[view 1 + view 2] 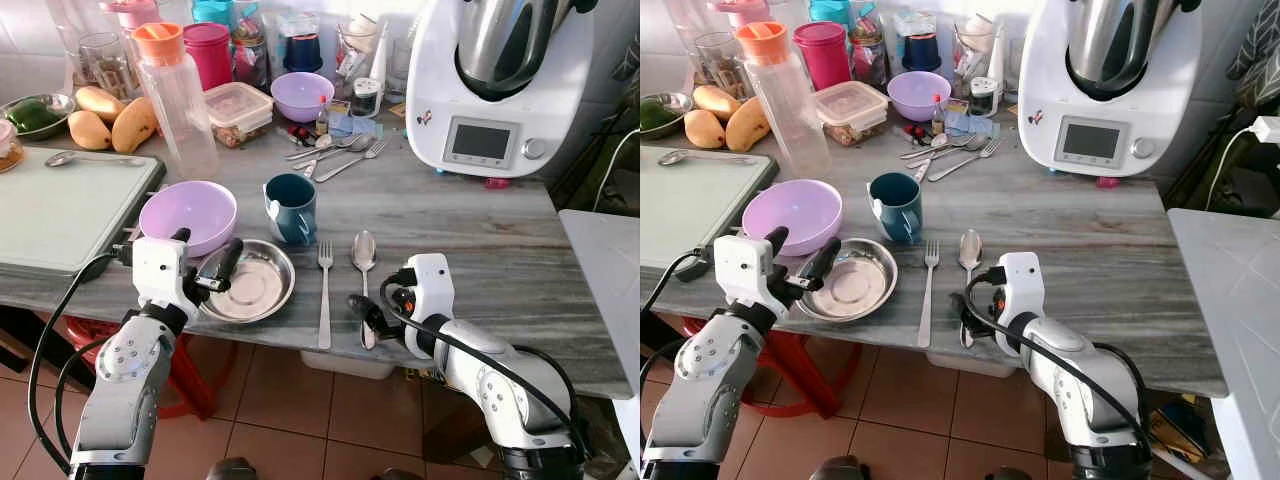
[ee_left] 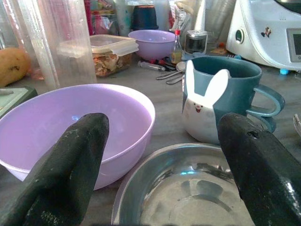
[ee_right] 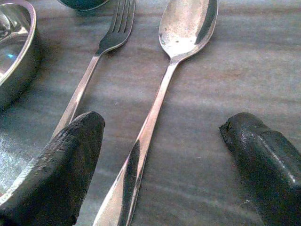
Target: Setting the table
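Note:
A steel bowl [image 1: 245, 283] sits near the front edge of the grey table [image 1: 470, 230]. A purple bowl [image 1: 187, 212] lies behind it to the left and a teal rabbit mug [image 1: 291, 207] behind it to the right. Right of the steel bowl, a fork [image 1: 324, 290] and a spoon [image 1: 364, 262] lie side by side, handles toward me. My left gripper [image 1: 205, 256] is open, its fingers hovering above the steel bowl's left rim [image 2: 155, 165]. My right gripper [image 1: 368, 318] is open at the table edge, with the spoon handle [image 3: 150, 127] lying between its fingers.
A pale cutting board [image 1: 60, 210] fills the left side. A clear bottle with an orange cap [image 1: 177, 98], mangoes [image 1: 112, 118], a lidded container [image 1: 238, 105], a second purple bowl [image 1: 302, 95] and loose cutlery [image 1: 335, 155] crowd the back. A white kitchen machine [image 1: 500, 85] stands back right.

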{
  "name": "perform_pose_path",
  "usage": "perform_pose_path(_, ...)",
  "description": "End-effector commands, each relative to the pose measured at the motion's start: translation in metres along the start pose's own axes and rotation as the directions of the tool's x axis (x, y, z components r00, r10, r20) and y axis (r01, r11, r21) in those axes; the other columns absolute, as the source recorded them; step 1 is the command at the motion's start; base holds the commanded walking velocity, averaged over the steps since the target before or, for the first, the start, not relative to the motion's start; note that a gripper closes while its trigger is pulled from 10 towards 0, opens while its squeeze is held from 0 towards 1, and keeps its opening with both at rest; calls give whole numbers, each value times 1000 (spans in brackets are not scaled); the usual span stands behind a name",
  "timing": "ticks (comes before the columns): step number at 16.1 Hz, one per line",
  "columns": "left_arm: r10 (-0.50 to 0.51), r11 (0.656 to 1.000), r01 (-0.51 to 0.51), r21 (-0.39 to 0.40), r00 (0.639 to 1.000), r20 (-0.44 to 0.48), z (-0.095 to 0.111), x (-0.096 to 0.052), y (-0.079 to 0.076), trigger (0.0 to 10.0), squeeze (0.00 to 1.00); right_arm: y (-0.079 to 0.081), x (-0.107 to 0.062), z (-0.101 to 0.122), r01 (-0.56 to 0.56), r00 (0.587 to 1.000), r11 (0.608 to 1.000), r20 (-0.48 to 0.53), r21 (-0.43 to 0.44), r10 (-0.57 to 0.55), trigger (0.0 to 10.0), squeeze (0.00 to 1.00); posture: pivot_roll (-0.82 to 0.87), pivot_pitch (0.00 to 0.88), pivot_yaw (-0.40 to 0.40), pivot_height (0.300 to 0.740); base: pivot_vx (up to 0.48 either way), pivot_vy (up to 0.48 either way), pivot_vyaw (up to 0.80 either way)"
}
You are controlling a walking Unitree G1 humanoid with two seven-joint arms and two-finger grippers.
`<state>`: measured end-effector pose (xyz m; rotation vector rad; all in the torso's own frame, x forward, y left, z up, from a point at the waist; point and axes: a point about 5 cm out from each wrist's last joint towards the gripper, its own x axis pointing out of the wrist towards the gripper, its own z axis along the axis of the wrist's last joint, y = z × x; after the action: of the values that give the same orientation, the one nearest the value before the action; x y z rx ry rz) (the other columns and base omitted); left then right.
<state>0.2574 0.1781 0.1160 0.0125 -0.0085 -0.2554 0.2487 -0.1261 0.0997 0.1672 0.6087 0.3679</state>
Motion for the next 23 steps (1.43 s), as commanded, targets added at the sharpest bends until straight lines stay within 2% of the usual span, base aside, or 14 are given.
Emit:
perform_pose_path(1, 1, 1000, -1, 8, 1000, 3, 1, 1, 1, 10000, 0, -7, -2, -4, 55, 998, 998, -22, -6, -55, 10000, 1000, -5, 0, 22, 740, 0, 0, 0)
perform_pose_path(11, 1, 1000, -1, 8, 1000, 3, 1, 1, 1, 10000, 0, -7, -2, -4, 55, 998, 998, -22, -6, -55, 10000, 1000, -5, 0, 22, 740, 0, 0, 0)
perform_pose_path(12, 0, 1000, 0, 8, 1000, 5, 1, 2, 1, 10000, 0, -8, -3, -2, 63, 998, 998, 11, -27, -62, 10000, 1000, -7, 0, 22, 740, 0, 0, 0)
perform_pose_path(13, -5, 1000, 5, 8, 1000, 9, 1, 3, -1, 10000, 0, -14, -13, 24, 170, 944, 964, 315, -206, -100, 10000, 1000, -9, 0, 31, 740, 0, 0, 0)
perform_pose_path(14, -6, 1000, 6, 7, 1000, 10, 1, 3, -2, 10000, 0, -13, -18, 31, 203, 913, 945, 398, -258, -88, 10000, 1000, -10, 0, 31, 740, 0, 0, 0)
perform_pose_path(15, -7, 1000, 7, 6, 1000, 10, 1, 3, -2, 10000, 0, -12, -20, 34, 220, 896, 934, 437, -282, -79, 10000, 1000, -10, 0, 30, 740, 0, 0, 0)
perform_pose_path(18, -9, 1000, 9, 4, 1000, 10, 0, 3, -3, 10000, 0, -13, -22, 38, 240, 882, 925, 465, -295, -80, 10000, 1000, -10, 0, 29, 740, 0, 0, 0)
perform_pose_path(21, -7, 1000, 7, 7, 1000, 10, 0, 3, -1, 10000, 0, -24, -20, 25, 307, 894, 902, 417, -302, -165, 10000, 1000, -9, 0, 28, 740, 0, 0, 0)
perform_pose_path(23, -11, 1000, 11, 7, 1000, 10, 0, 3, -2, 10000, 0, -30, -12, 9, 311, 923, 896, 327, -318, -204, 10000, 1000, -3, 0, 28, 740, 0, 0, 0)
